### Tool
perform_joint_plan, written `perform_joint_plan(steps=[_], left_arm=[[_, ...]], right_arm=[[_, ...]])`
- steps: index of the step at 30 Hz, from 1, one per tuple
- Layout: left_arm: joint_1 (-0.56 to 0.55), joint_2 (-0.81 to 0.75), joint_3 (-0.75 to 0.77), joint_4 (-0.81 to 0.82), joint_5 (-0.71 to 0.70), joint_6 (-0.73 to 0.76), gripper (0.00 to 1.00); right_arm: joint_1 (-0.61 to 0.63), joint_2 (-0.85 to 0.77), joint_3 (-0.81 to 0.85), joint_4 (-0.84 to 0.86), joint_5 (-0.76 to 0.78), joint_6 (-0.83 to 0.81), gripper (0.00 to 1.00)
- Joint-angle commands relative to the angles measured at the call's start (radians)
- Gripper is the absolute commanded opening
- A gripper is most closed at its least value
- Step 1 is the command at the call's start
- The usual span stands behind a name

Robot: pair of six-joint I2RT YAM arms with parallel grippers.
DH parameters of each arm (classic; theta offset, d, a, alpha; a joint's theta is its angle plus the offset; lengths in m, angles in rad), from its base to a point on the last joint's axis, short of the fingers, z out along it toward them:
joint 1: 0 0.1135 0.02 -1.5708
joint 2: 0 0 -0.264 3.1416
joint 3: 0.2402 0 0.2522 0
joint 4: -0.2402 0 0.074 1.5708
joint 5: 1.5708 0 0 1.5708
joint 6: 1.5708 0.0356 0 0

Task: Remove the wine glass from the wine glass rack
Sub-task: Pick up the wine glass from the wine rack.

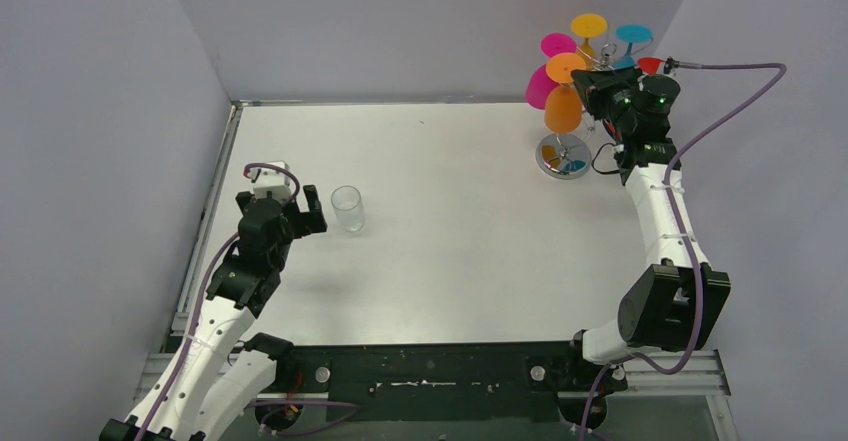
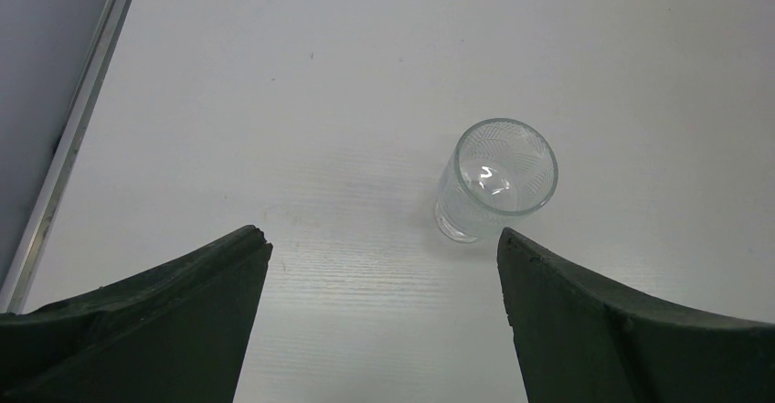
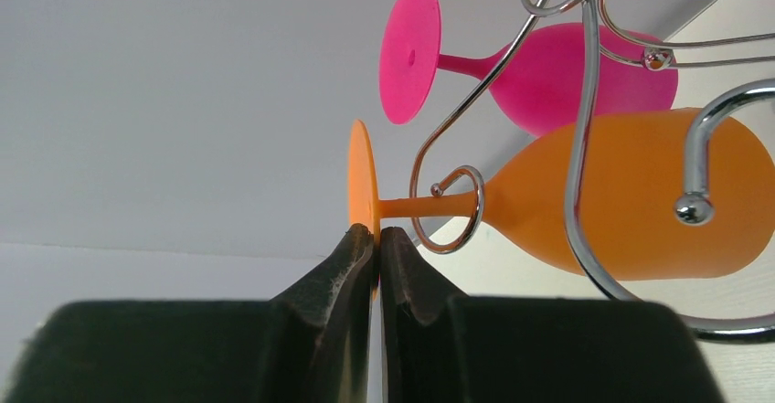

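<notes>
Right wrist view: my right gripper (image 3: 376,236) pinches the foot rim of the orange wine glass (image 3: 631,193), its stem hooked in the wine glass rack (image 3: 582,147). Only the top view shows that rack at the table's (image 1: 460,211) far right corner, walls close. My left gripper (image 2: 382,238) gapes near a clear tumbler (image 2: 498,179).

no legible text, label, brand, number or sign in any of the three views.
</notes>
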Motion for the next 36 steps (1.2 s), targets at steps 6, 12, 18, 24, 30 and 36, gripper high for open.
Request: perform_joint_plan(steps=[6,12,18,24,30,36], left_arm=[[0.009,0.006,0.007,0.059,0.015,0.0,0.93],[0.01,0.003,0.009,0.058,0.015,0.0,0.93],[0.012,-0.021,0.007,0.053,0.013,-0.002,0.93],[0.013,-0.036,0.002,0.06,0.034,-0.009,0.93],[0.013,-0.026,0.003,0.062,0.04,-0.011,0.93],[0.013,-0.022,0.005,0.061,0.035,-0.012,0.93]], right_arm=[[0.004,0.013,0.065,0.018,0.024,-0.037,0.0],[0.004,0.035,0.079,0.04,0.004,-0.037,0.0],[0.003,0.027,0.066,0.021,-0.026,-0.039,0.0],[-0.004,0.013,0.08,-0.038,-0.043,-0.079,0.0],[-0.007,0.026,0.097,-0.059,-0.08,-0.098,0.0],[-0.007,0.036,0.112,-0.058,-0.096,-0.106,0.0]])
